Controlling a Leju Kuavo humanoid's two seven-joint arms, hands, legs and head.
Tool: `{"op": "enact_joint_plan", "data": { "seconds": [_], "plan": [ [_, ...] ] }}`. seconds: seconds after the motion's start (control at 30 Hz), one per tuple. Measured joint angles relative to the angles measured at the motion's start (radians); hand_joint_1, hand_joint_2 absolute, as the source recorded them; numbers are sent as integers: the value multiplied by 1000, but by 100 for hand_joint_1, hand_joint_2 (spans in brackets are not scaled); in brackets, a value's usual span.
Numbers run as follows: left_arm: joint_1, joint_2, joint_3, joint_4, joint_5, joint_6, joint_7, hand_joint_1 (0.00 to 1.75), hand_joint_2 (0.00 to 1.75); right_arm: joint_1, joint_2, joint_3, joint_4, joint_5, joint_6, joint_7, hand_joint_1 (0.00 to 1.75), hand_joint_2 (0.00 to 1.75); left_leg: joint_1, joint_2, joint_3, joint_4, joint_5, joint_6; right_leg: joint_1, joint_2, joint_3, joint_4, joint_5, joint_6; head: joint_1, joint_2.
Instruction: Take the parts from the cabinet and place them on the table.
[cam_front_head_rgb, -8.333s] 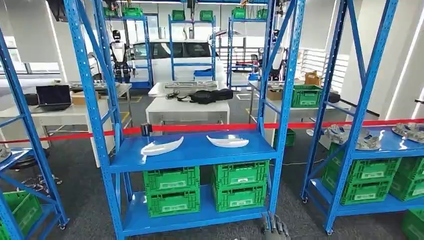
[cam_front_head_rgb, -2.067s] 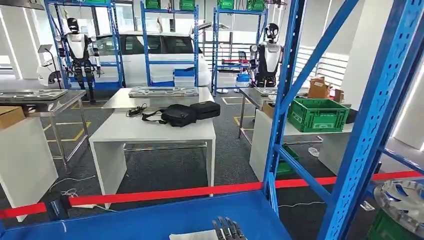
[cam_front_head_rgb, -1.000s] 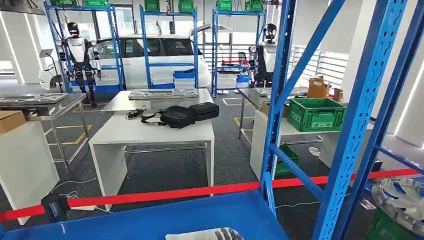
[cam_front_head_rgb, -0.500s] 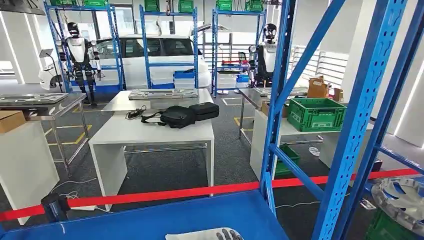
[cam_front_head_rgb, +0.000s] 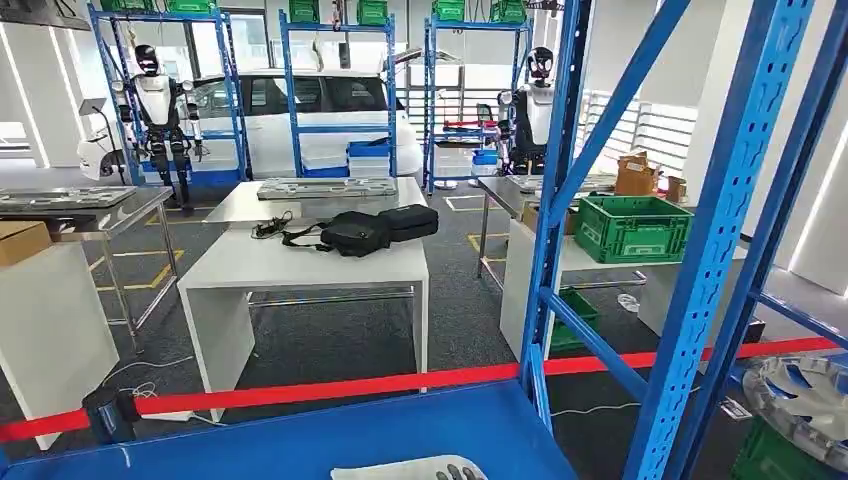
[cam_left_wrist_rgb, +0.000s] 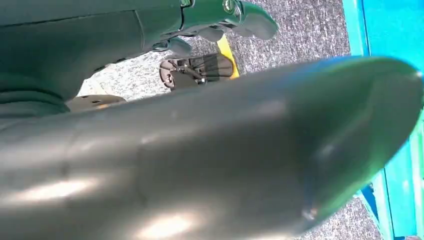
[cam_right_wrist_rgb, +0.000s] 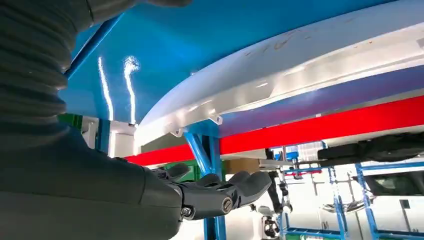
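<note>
A white curved part (cam_front_head_rgb: 398, 468) lies on the blue cabinet shelf (cam_front_head_rgb: 300, 440) at the bottom edge of the head view. The dark fingertips (cam_front_head_rgb: 462, 472) of my right hand (cam_front_head_rgb: 460, 472) show at the part's right end. In the right wrist view the white part (cam_right_wrist_rgb: 300, 70) runs long across the blue shelf (cam_right_wrist_rgb: 210, 30), and my right hand (cam_right_wrist_rgb: 210, 192) has its fingers stretched out beside the part with nothing in them. I cannot tell whether they touch it. My left hand (cam_left_wrist_rgb: 225, 15) hangs beside the rack with its fingers extended, holding nothing.
Blue rack uprights and braces (cam_front_head_rgb: 700, 250) stand close on the right. A red barrier tape (cam_front_head_rgb: 330, 387) runs behind the shelf. Beyond it are a white table (cam_front_head_rgb: 300, 265) with black bags, a green crate (cam_front_head_rgb: 632, 228) and grey wheel-like parts (cam_front_head_rgb: 805, 395) on the neighbouring shelf.
I have walked up close to the shelf since the earliest frame. Over the last second my right fingertips sank lower on the part's right end; the part has not moved.
</note>
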Motion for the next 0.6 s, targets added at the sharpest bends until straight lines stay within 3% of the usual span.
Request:
{"op": "enact_joint_plan", "data": {
  "seconds": [0.3, 0.47, 0.6],
  "plan": [
    [2, 3, 8, 0, 1, 6, -12, 0, 0, 4, 0, -7, 0, -7, -5, 8, 0, 175, 0, 0, 0, 1, 0, 0, 0, 0, 0, -1, 0, 0, 0, 0],
    [2, 6, 8, 0, -2, 6, -5, 0, 0, 5, 0, -8, 0, -13, -8, 8, 0, 175, -9, -1, 0, 3, -4, 4, -6, 0, 1, -3, 0, 5, 0, 0],
    [2, 8, 8, 0, -2, 5, -5, 0, 0, 6, 0, -8, 0, -16, -9, 7, 0, 175, -16, 0, 0, 3, -9, 14, -13, 0, 5, -10, -1, 17, 0, 0]
  ]
}}
